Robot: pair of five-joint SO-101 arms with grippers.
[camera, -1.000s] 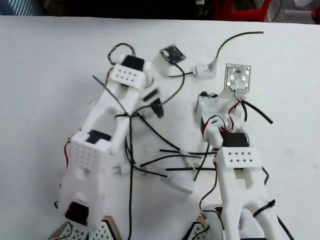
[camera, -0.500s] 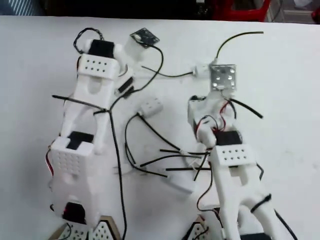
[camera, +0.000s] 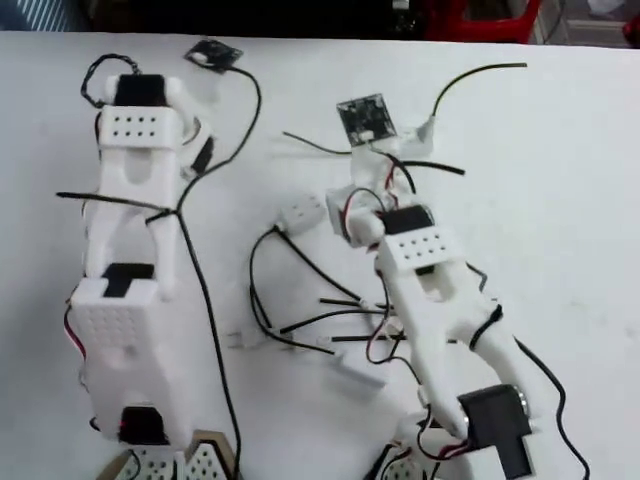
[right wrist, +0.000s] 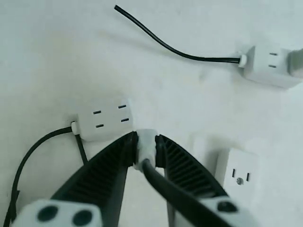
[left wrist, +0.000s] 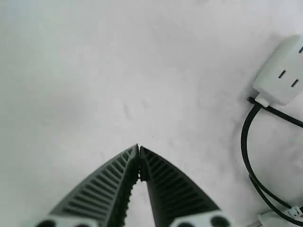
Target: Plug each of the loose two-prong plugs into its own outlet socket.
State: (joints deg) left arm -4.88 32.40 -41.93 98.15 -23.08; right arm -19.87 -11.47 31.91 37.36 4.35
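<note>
The right gripper [right wrist: 146,140], pinching a plug [right wrist: 147,147], has swung to the outlet socket [right wrist: 105,118] at the tabletop's [camera: 570,210] middle, apparently for insertion, while the left gripper [left wrist: 138,152], pressed together and empty, has withdrawn toward the far left corner.

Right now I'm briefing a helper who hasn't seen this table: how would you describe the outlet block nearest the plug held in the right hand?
On the white table, find the right hand, shut on a white plug with a black cord. The outlet block lies flat just beyond its tips. It shows two pairs of slots, while the farther block shows one pair.
</note>
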